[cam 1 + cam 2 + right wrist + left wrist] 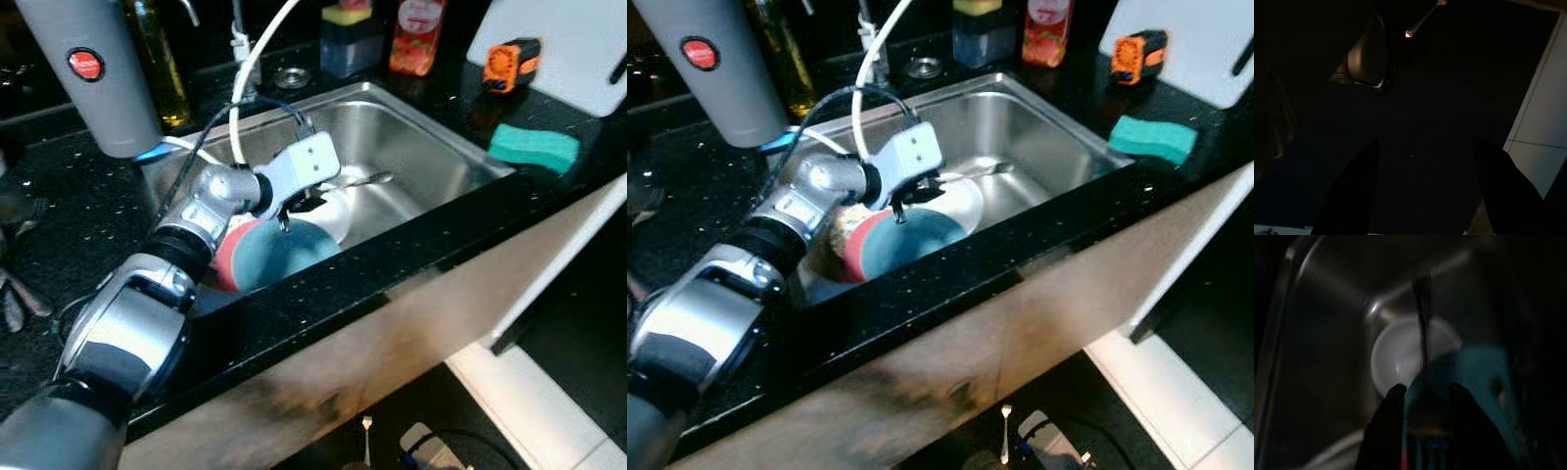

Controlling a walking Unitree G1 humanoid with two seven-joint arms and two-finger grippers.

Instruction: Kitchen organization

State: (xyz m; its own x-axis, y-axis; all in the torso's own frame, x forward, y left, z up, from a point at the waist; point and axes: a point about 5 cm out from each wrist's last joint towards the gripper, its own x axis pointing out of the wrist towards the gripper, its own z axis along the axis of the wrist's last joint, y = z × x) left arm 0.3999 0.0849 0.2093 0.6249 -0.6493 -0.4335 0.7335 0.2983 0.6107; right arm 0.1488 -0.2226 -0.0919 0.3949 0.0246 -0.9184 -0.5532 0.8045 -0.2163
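- Left eye view: the left gripper [286, 217] is down inside the sink [431, 147], its fingers pinched on the handle end of a utensil [364, 180] whose shaft runs away from it toward the sink's middle. Directly beneath the gripper sit a teal plate [279, 253] with a red rim and, just beyond it, a white bowl [338, 213]. I judge the step in hand to be lifting cutlery out of the sink; the next move calls for a straight rise before any swing sideways.
- Right eye view: the faucet hose [867, 73] arcs down close behind the wrist, and the black counter edge [1019, 255] lies just in front of the gripper. Open room is mostly above and toward the sink's far right; a green sponge [1152, 139] and an orange tape measure [1138, 57] lie well apart on that side.
- Left wrist view: the fingers [1388, 417] close on the utensil's shaft, which extends ahead over the bowl; the teal plate's rim lies right at the fingertips.
- Right wrist view: the right gripper [1422, 188] hangs idle over the dark floor, fingers spread wide and holding nothing.
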